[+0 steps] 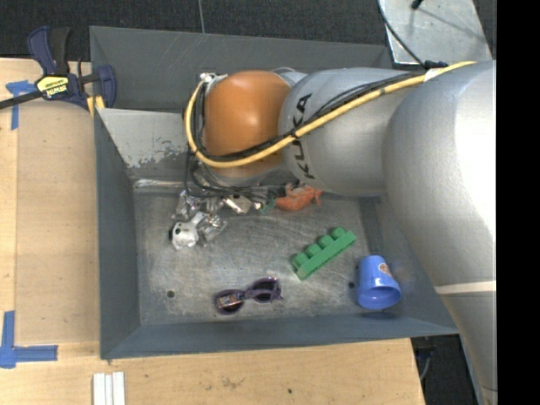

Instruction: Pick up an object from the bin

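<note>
The grey metal bin (118, 251) holds a few loose things spread over its scuffed floor. Nearest the camera lies a pair of purple sunglasses (247, 294), flat on the floor close to the front wall. To the right of it, in the front right corner, a blue cup (375, 283) lies on its side. A little farther in, between the sunglasses and the cup, a green toothed block (323, 251) lies at a slant, apart from both. Behind it, near the back wall, a small orange thing (297, 198) pokes out from under the arm, partly hidden.

In the back left part of the floor the end effector (201, 216) is down low, close to the bin's floor. Just beside its tip, on the near left side, sits a small pale shiny piece (181, 236). I cannot tell whether that piece is loose or belongs to the tool. Whether the end effector is clenched or released cannot be told either. Above it, the rounded orange cover (245, 112) on the wrist hides the back of the bin. The thick silver arm (363, 133) stretches away to the right over the bin's rim.
</note>
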Controlling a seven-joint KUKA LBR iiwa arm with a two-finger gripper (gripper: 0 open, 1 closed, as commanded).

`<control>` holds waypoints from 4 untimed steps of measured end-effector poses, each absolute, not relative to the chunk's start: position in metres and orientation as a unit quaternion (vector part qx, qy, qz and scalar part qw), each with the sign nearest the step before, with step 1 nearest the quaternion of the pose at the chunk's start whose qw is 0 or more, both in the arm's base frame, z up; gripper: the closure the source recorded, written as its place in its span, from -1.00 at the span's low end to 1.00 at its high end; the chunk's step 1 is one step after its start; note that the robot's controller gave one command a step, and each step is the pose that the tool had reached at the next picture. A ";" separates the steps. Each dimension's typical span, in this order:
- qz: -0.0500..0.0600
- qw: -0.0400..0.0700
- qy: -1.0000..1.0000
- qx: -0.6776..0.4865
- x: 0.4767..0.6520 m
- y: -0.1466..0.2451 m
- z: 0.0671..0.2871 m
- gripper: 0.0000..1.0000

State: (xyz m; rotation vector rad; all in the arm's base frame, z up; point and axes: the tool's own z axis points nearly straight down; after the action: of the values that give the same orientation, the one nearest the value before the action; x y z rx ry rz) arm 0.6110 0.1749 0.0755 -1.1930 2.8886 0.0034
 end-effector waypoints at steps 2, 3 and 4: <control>0.001 0.006 0.924 -0.381 0.611 0.175 0.077 1.00; 0.001 0.001 0.924 -0.381 0.609 0.174 0.083 1.00; 0.000 0.001 0.925 -0.381 0.609 0.174 0.098 1.00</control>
State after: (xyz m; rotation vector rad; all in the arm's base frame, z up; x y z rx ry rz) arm 0.6094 0.1741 0.0976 -1.1951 2.9028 0.0014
